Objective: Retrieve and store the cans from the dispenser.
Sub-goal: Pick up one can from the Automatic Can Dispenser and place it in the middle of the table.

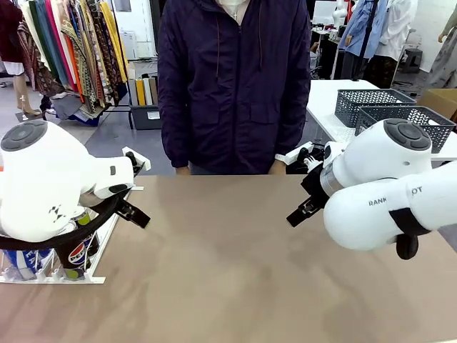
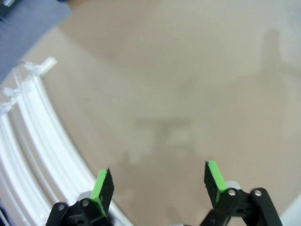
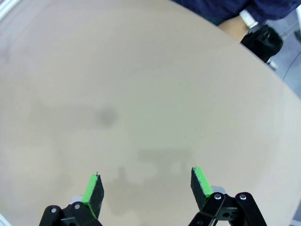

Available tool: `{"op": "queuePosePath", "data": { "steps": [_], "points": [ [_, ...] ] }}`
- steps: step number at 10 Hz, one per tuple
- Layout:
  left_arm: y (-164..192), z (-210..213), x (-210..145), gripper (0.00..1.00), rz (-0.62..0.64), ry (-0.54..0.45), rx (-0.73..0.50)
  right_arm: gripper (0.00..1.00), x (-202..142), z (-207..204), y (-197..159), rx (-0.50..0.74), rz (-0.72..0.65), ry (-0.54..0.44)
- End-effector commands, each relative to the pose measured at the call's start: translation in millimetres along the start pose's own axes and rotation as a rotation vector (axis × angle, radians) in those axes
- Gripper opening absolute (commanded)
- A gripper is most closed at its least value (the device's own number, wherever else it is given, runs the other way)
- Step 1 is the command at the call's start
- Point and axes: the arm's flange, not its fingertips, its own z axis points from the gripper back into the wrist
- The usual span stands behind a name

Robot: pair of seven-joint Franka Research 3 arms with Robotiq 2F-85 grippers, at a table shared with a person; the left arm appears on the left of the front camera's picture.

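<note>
Nearest us, at the front-left of the table [image 1: 228, 271], the dispenser [image 1: 53, 279] lies flat, its white rails running away from us. The cans [image 1: 77, 254] stand in its near end, largely covered by the left arm [image 1: 43, 179]. We make out a black Pepsi can and, to its left, a blue can [image 1: 25, 261]; we cannot read the full count behind the arm. The left tool [image 2: 157, 174] is released: its jaws stand wide apart with the green pads [image 2: 101, 181] facing each other and nothing between them, only bare table beneath. In the left wrist view the dispenser's rails curve past just beside one finger, and no can is touched. Across the middle, the right tool [image 3: 146, 178] is likewise released and empty, with tan table under it, well apart from the dispenser. In the front view the two tools point inward towards each other over the bare centre of the table. At the far edge a person [image 1: 235, 86] in a dark jacket stands facing us, hands down at the table's rim. Beyond, to the right, two dark grey baskets [image 1: 375, 100] sit on a white table [image 1: 325, 107].
</note>
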Motion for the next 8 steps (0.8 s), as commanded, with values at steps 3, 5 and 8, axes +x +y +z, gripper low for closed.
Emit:
{"op": "queuePosePath", "data": {
  "steps": [3,5,8],
  "points": [
    [-5.3,110.0,4.5,1.00,0.307,0.133,-0.498,1.00,29.4,87.4,-12.5,0.354,-0.461,-0.054],
    [33.6,177.7,-37.1,1.00,0.292,0.062,-0.790,1.00,4.1,163.0,-29.1,0.683,-0.524,-0.059],
    [180.7,242.5,-153.5,1.00,0.606,-0.299,-1.031,1.00,-98.0,256.9,-89.2,0.712,-0.677,-0.377]
  ]
}}
